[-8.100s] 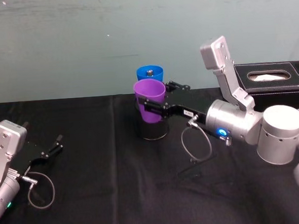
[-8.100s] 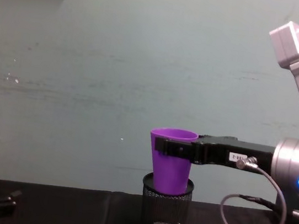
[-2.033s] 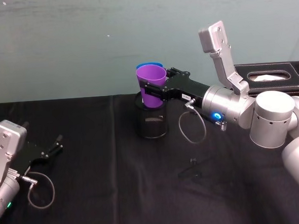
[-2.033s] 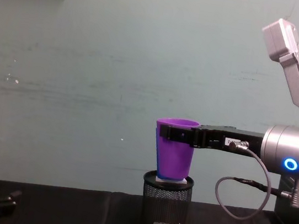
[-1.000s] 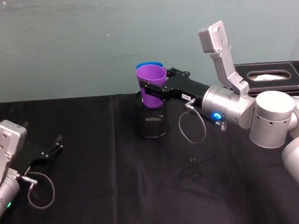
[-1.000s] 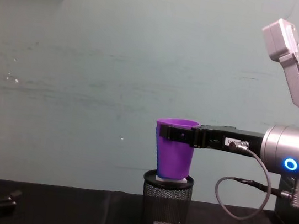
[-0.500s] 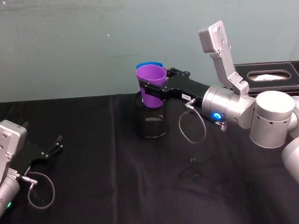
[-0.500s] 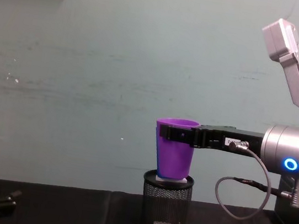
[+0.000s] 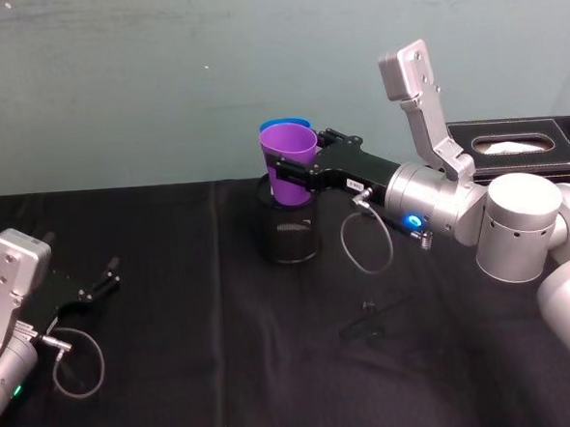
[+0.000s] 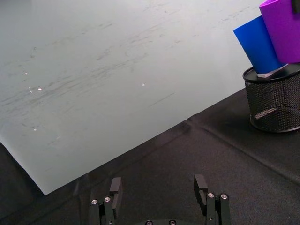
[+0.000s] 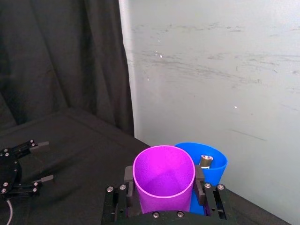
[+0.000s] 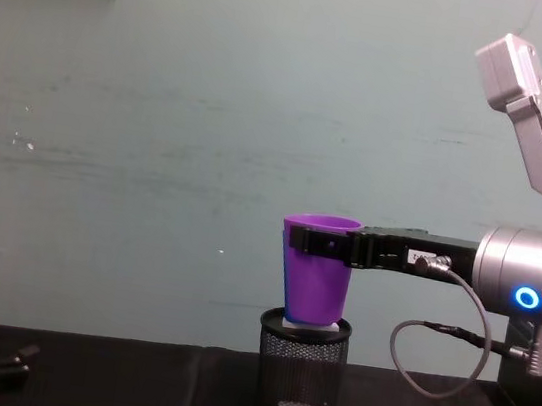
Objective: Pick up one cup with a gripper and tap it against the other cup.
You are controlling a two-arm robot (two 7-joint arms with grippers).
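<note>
Far to the left of the black mesh pen holder (image 9: 288,237), our left hand (image 10: 158,187) rests low by the tabletop (image 9: 227,372). Its fingers are spread and it holds nothing. The blue cup (image 10: 258,44) sits in the top of the pen holder and leans a little. Something small stands inside it, but we cannot tell what it is. The purple cup (image 9: 286,146) is up in the air just above the pen holder, on the side nearer to us, right next to the blue cup. Our right hand (image 12: 318,242) reaches in from the right of the pen holder and pinches the purple cup near its rim, one finger on each side. So the picking up is done. The two cups look like they are touching side to side, so we think the tap is happening about now. What may be left is to pull the purple cup away. On the right hand, a bit to the right of the pen holder, there is a small white label (image 12: 415,255). The writing on it is too tiny for us to read. We see no other words or brand names.
</note>
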